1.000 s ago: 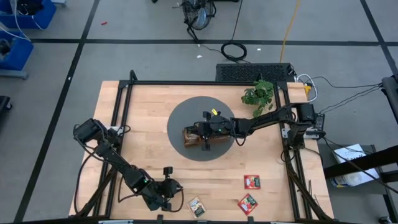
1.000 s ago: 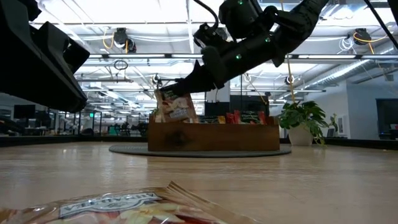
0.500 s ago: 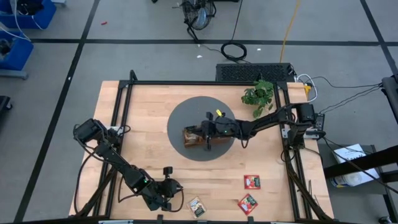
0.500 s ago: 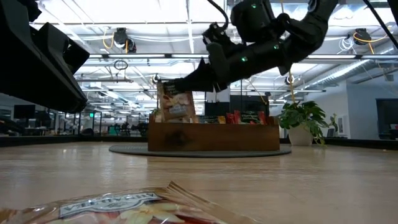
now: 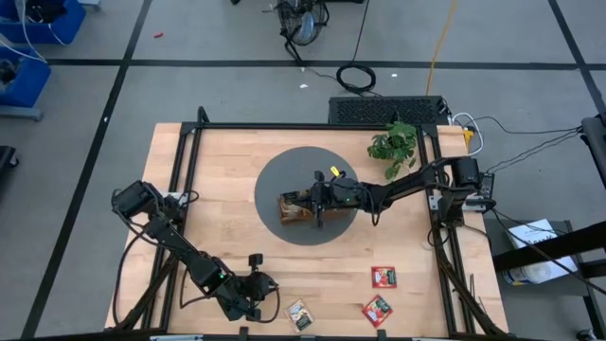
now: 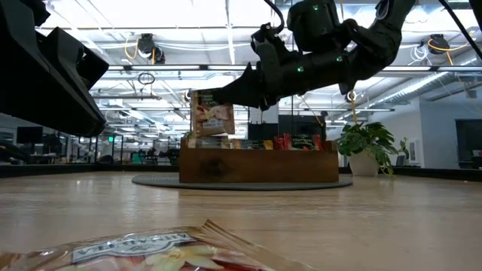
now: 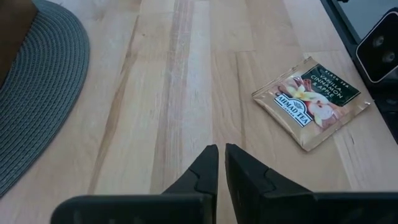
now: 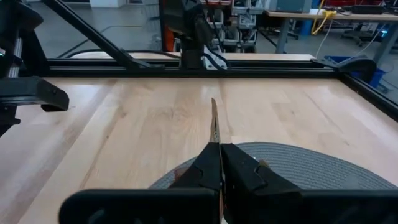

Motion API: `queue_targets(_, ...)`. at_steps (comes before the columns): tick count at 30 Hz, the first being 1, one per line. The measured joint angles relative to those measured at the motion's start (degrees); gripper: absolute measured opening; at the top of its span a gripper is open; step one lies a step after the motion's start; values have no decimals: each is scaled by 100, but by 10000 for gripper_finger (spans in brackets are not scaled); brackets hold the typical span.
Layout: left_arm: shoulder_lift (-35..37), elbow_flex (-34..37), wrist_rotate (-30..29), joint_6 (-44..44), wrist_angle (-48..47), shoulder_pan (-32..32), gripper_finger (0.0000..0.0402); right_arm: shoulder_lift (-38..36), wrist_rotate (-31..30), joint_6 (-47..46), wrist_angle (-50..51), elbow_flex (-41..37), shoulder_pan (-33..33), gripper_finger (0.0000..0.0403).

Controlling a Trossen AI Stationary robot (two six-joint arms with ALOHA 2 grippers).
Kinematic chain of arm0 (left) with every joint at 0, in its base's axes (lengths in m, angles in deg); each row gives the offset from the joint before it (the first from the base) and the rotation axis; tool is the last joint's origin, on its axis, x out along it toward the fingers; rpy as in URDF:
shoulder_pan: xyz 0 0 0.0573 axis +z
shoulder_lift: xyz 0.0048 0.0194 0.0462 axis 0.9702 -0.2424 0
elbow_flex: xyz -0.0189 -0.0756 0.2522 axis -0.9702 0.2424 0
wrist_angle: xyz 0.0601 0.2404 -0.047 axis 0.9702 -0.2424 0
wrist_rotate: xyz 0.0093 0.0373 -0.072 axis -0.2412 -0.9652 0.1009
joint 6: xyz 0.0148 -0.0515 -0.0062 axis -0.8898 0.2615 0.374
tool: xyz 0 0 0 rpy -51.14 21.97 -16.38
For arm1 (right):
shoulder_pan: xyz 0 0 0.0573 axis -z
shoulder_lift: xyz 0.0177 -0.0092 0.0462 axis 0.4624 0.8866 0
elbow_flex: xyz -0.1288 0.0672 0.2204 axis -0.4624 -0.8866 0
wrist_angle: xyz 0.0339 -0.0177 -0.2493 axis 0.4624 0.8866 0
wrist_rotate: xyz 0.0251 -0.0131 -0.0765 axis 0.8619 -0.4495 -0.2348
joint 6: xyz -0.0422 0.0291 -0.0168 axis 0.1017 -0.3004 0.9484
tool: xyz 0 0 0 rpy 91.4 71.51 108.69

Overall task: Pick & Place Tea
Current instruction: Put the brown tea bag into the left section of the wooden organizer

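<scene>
Overhead, right claw grips packet above tray.

Two arms, two grippers: left, right. One tray on one round grey mat. One plant. Three loose tea packets on table: two red, one pale. One more packet pinched in right gripper. Packets in tray too crowded to count.

Grey floor, ceiling lights, distant desks
</scene>
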Motion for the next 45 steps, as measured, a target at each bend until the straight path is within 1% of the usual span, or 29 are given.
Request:
queue_targets(9,0,0,0,1,0,0,37,4,-5,9,-89,0,-41,0)
queue_targets(13,0,0,0,-4,3,0,37,269,-11,-31,-312,-4,-98,0)
queue_targets(16,0,0,-2,17,-7,0,37,535,-17,-115,-678,17,-97,0)
queue_targets(20,0,0,-2,22,-9,0,37,606,-34,-105,-553,7,-48,0)
queue_targets(24,0,0,-2,5,-12,0,37,592,-179,-59,-521,13,-46,0)
queue_targets(28,0,0,-2,22,-42,1,37,595,-318,-29,-246,13,-48,0)
queue_targets(34,0,0,-2,34,-9,1,37,595,-326,107,-62,13,-48,0)
queue_targets(40,0,0,-2,37,-4,2,37,595,-332,238,340,13,-30,0)
queue_targets(45,0,0,-1,-1,15,37,37,595,-305,260,350,13,-11,7)
